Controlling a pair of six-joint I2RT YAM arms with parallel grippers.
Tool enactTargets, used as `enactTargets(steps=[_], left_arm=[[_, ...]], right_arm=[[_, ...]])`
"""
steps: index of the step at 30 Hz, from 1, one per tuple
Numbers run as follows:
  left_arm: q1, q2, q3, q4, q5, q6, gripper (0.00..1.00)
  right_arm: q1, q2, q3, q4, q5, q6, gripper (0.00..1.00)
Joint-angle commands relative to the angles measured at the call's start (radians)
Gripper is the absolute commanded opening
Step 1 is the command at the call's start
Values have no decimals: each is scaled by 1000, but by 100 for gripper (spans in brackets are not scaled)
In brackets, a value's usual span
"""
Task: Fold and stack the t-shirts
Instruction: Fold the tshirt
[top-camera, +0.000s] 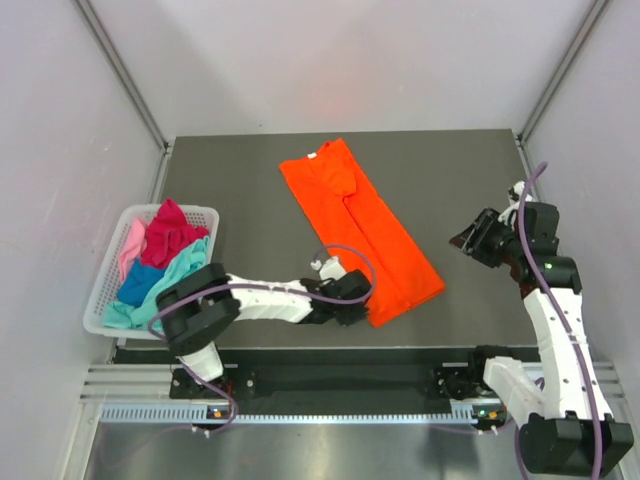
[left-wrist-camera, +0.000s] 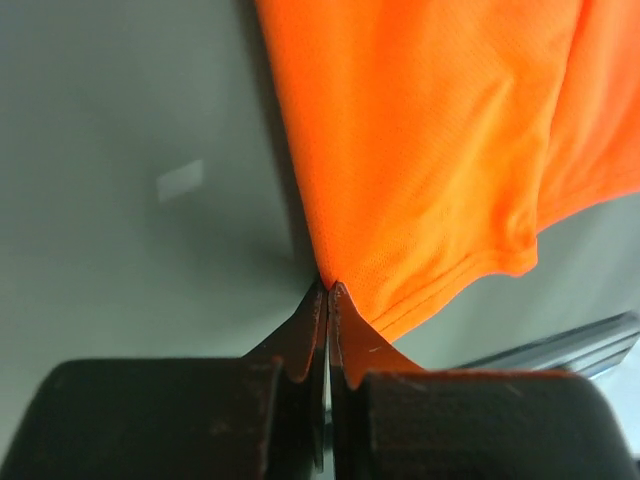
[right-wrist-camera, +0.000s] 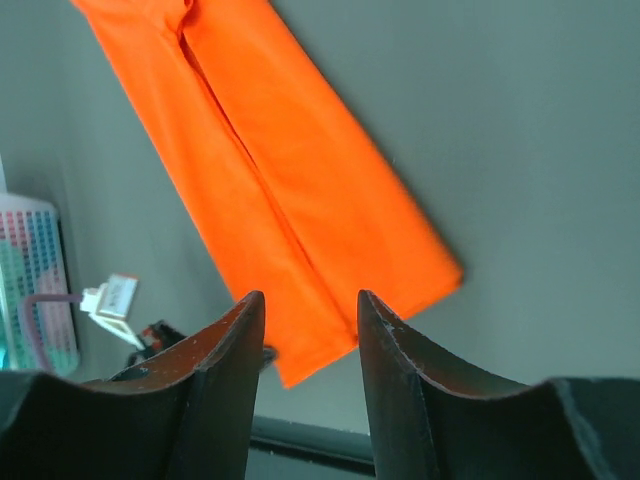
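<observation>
The folded bright orange cloth t-shirt (top-camera: 358, 228) stretches diagonally away from the left gripper (left-wrist-camera: 328, 300), clamped on its near corner; the right gripper (right-wrist-camera: 310, 300) stands open, well apart.

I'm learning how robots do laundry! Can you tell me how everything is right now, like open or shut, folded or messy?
orange t-shirt: folded into a long strip, lying flat on the table.
left end effector: shut, pinching the orange t-shirt's near corner.
right end effector: open, holding nothing.
basket: upright, holding clothes.
other t-shirts: crumpled, unfolded, piled in the basket.
</observation>
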Motion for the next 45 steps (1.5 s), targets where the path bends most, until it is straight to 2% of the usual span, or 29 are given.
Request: enactTargets(steps=[1, 3, 7, 10, 14, 17, 19, 22, 26, 27, 30, 36, 45], left_arm=[[-6, -158, -168, -191, 26, 33, 0], [-8, -233, -255, -220, 15, 24, 0], [-5, -425, -319, -331, -66, 62, 0], [-2, -485, -332, -397, -92, 102, 0], [21, -484, -317, -453, -80, 169, 2], [23, -487, -291, -572, -123, 173, 8], [26, -507, -283, -601, -132, 192, 23], [29, -533, -274, -580, -96, 238, 36], [37, -568, -291, -476, 15, 280, 41], [47, -582, -315, -449, 82, 281, 42], [67, -609, -369, -350, 148, 275, 42], [72, -643, -435, -327, 144, 240, 41], [74, -651, -510, -253, 173, 199, 39]], right_arm=[[9, 21, -48, 76, -112, -20, 43], [15, 36, -80, 102, -149, -29, 43], [53, 82, -134, 122, -160, -55, 44], [131, 91, -203, 145, -148, -58, 44], [257, 97, -319, 192, -114, -23, 44], [311, 105, -387, 230, -97, 26, 44], [358, 110, -422, 275, -115, 54, 44], [435, 136, -476, 341, -138, 87, 44], [512, 134, -487, 343, -76, 126, 44], [519, 125, -492, 350, -74, 136, 44], [558, 114, -518, 396, -83, 187, 44], [633, 145, -564, 510, -106, 227, 44], [667, 133, -604, 464, -39, 235, 43]])
